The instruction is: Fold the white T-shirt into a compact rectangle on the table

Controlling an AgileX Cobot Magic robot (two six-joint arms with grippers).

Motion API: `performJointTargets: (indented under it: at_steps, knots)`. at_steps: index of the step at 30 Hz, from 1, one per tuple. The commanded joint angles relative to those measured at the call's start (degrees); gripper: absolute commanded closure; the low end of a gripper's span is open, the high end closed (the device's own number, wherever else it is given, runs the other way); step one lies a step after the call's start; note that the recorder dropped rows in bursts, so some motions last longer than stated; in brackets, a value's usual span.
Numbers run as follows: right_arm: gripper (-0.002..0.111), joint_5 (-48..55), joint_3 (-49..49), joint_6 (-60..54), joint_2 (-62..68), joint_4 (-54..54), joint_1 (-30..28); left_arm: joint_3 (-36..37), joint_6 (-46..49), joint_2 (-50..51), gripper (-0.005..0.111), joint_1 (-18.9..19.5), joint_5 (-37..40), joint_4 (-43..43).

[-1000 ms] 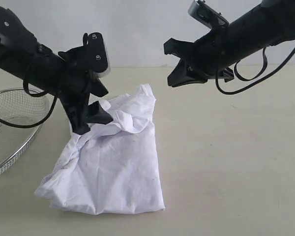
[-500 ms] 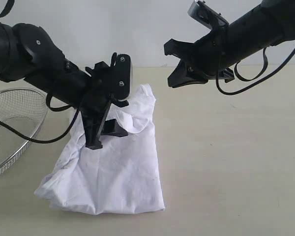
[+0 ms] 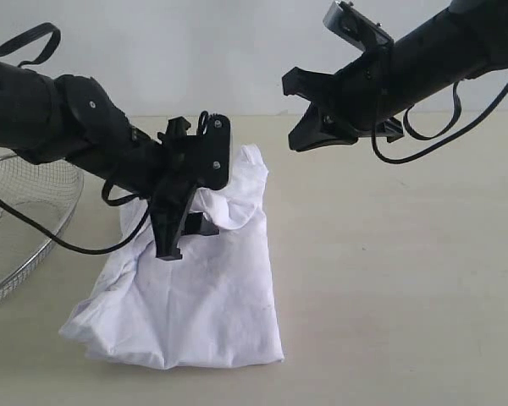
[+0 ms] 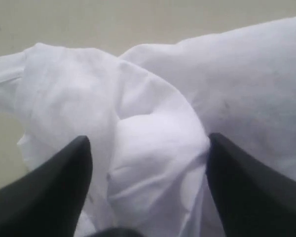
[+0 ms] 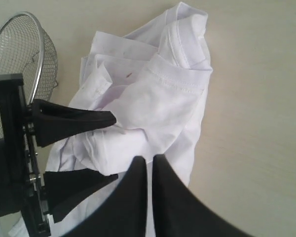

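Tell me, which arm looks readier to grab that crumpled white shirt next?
Probably the left. The left fingers are spread wide open around a bunched fold of the white T-shirt. The right fingers are pressed shut and hang in the air, clear of the cloth.

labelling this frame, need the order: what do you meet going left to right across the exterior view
wire-mesh basket → white T-shirt → right end effector, shut and raised above the table. The left end effector hangs open over the shirt, so it is left out of the order.
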Motion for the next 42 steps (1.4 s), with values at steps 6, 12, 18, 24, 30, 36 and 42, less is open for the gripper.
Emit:
performJointTargets:
  at_steps: [6,12,18,24,30,36,42]
  knots:
    - [0.108,0.19,-0.31,-0.15,-0.71,-0.26,-0.46,-0.29,0.27,-0.05,0.091,-0.35,-3.05,-3.74]
    - [0.108,0.19,-0.31,-0.15,-0.71,-0.26,-0.46,-0.29,-4.53,-0.15,0.102,-0.14,-5.33,-8.01]
    - [0.108,0.31,-0.31,-0.15,-0.71,-0.37,-0.46,-0.29,-17.13,-1.19,0.102,3.11,-8.35,-7.9]
    - [0.108,0.02,-0.31,-0.15,-0.71,-0.37,-0.46,-0.29,-22.14,-4.02,0.102,8.33,-7.81,-7.9]
    - [0.108,0.19,-0.31,-0.15,-0.71,-0.37,-0.46,-0.08,-22.84,-4.02,0.102,10.71,-3.95,-7.9]
    - [0.108,0.69,-0.31,-0.15,-0.71,-0.37,-0.46,2.03,-22.84,-3.64,0.102,10.71,-3.95,-7.48]
    - [0.108,1.05,-0.31,-0.15,-0.71,-0.37,-0.46,2.79,-26.28,-2.39,0.101,10.71,-5.59,-7.48]
